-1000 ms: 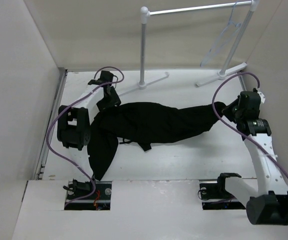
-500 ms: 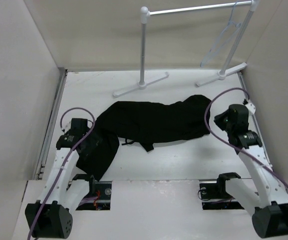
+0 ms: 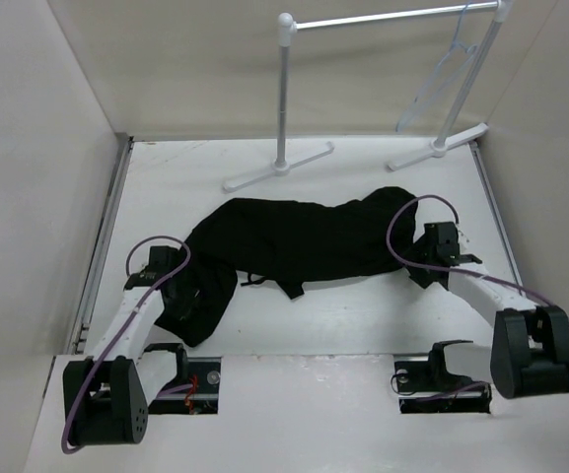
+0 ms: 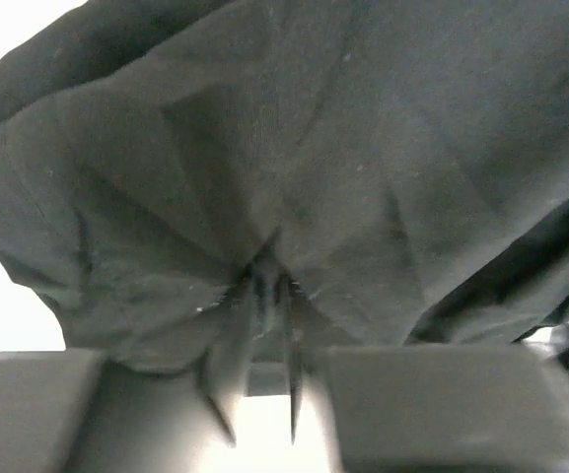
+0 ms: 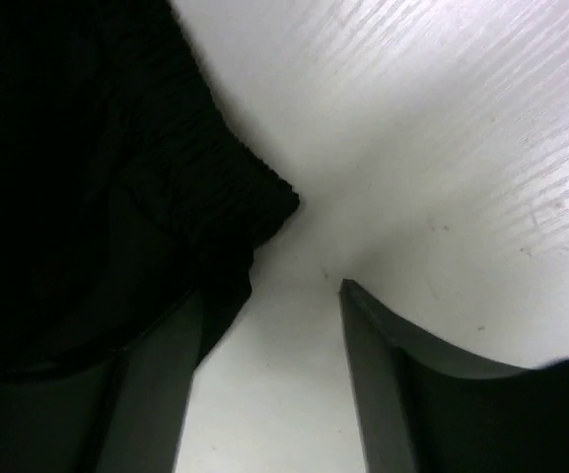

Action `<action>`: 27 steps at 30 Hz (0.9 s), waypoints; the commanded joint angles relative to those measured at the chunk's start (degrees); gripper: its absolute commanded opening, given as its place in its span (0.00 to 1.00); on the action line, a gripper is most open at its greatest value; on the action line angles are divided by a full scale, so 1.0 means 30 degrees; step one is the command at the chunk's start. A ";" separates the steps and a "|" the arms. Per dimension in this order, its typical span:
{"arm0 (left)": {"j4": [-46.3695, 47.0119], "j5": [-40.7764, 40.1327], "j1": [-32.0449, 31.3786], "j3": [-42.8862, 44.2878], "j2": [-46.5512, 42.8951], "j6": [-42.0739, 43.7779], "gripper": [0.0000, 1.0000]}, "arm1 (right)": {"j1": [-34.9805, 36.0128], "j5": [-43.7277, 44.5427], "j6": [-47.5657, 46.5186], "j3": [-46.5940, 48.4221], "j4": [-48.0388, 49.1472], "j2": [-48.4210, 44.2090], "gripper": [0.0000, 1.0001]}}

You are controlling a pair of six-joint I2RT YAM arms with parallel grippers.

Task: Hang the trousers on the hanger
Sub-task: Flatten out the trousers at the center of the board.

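Observation:
The black trousers [image 3: 294, 241] lie crumpled across the middle of the table, one end trailing toward the near left. My left gripper [image 3: 179, 292] sits low at that near-left end. In the left wrist view it [image 4: 264, 286] is shut on a pinched fold of the trousers [image 4: 294, 148]. My right gripper [image 3: 415, 268] rests by the trousers' right end. It [image 5: 272, 291] stands open over bare table, its left finger beside the ribbed edge of the trousers [image 5: 116, 177]. The pale hanger [image 3: 442, 84] hangs on the rack's rail at the back right, far from both grippers.
The white garment rack [image 3: 284, 89] stands at the back on two floor feet [image 3: 276, 168], its rail running right. Walls close in the table on the left, back and right. Purple cables loop from both wrists.
The left arm swung from the trousers' far side to their near-left end and shut on the fabric. The right gripper let go of the right end, opened and dropped low beside it.

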 commanded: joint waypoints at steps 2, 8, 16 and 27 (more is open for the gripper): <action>0.3049 -0.0567 0.0532 -0.0289 0.0623 -0.0181 0.07 | -0.0443 -0.0068 0.0716 0.1286 0.3690 0.2456 0.52; 0.3463 -0.1917 0.1405 0.1813 0.0742 0.0228 0.04 | -0.0385 0.0367 0.1011 0.2721 0.3669 0.2473 0.06; 0.2615 -0.1946 0.3605 0.9135 0.0653 0.0434 0.03 | 0.0349 0.2717 -0.1127 0.6849 -0.2921 -0.4886 0.05; 0.0241 -0.0041 0.5600 1.9215 0.2144 0.0288 0.04 | -0.1878 -0.0299 -0.1159 1.1742 -0.6532 -0.8995 0.06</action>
